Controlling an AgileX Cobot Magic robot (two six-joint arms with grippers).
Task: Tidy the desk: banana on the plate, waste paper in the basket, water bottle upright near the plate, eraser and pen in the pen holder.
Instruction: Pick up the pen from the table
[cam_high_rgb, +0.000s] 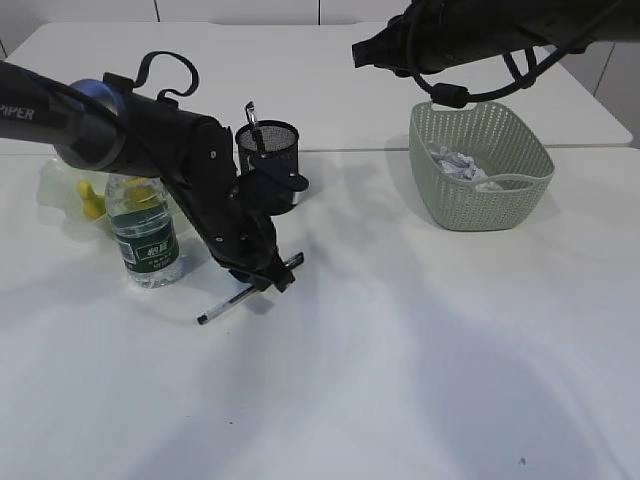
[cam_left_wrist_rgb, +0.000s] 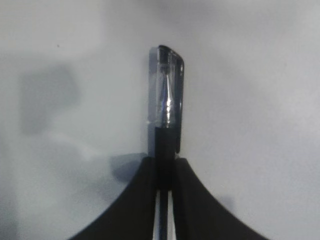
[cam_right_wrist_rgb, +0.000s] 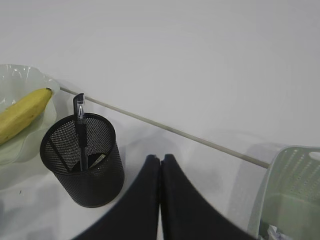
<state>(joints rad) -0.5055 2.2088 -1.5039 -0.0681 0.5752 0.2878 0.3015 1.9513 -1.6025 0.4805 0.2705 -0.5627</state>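
Note:
My left gripper is shut on a black pen low over the table, in front of the pen holder; the pen's free end rests at the table. In the left wrist view the pen sticks out from the shut jaws. The black mesh pen holder holds another pen and a small dark item with a pale label. The water bottle stands upright by the plate, which holds the banana. My right gripper is shut and empty, high over the table between the holder and the basket.
The green basket at the right holds crumpled waste paper; its corner shows in the right wrist view. The right arm hangs over the back of the table. A seam between two tabletops runs behind the holder.

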